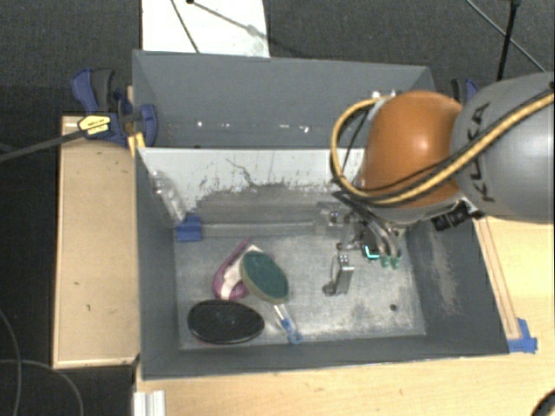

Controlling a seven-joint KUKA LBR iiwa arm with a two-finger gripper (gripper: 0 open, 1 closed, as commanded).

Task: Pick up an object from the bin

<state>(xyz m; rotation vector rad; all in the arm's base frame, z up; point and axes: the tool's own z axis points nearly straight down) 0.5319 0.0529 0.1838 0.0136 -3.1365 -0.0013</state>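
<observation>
Arm from right, pincer downward

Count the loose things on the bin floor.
4: black oval disc front-left, green brush behind it, pink item beside the brush, blue block by the left wall. The arm may hide more.

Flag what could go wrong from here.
1. The gripper hangs over bare bin floor, apart from everything; descending here would likely close on nothing.
2. The green brush, pink thing and black disc lie bunched together, so a grasp there may catch two or push one away.
</observation>
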